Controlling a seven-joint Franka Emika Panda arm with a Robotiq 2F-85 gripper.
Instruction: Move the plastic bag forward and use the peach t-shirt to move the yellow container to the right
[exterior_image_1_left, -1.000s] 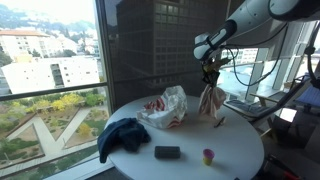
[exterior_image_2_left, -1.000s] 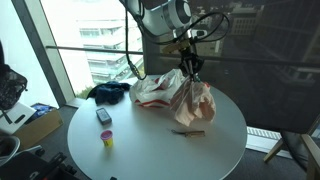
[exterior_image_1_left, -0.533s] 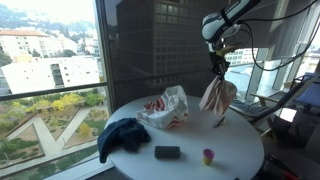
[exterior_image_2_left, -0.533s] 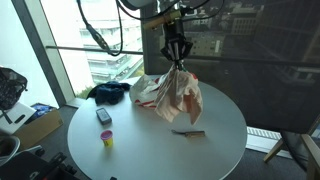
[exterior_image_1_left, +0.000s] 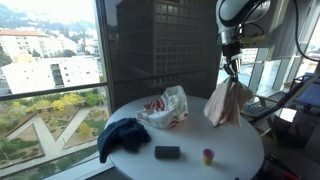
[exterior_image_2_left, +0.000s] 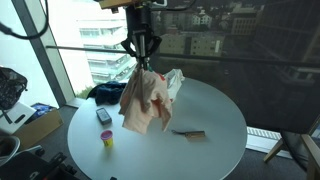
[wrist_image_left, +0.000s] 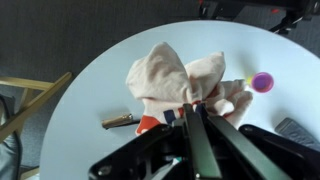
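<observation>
- Since a second ago I've lifted the peach t-shirt (exterior_image_1_left: 228, 100) clear of the surface (exterior_image_1_left: 240, 150) and swung it away from the plastic bag (exterior_image_1_left: 168, 108).
- The gripper (exterior_image_2_left: 140, 62) is clamped on the bunched top, so the cloth hangs free for sweeping.
- It droops crumpled, pale peach with reddish marks, near the yellow container (exterior_image_2_left: 107, 139) but not touching it.

— Is the whole plastic bag (exterior_image_2_left: 173, 84) visible?
— No. In an exterior view the hanging peach t-shirt (exterior_image_2_left: 143, 100) covers part of it.
— The gripper (wrist_image_left: 194, 108)?
— In the wrist view a dark blur, its tips buried in cloth.
— That brown thing (exterior_image_2_left: 190, 134) by the table (exterior_image_2_left: 228, 120) edge?
— Too small to tell what it is.
</observation>
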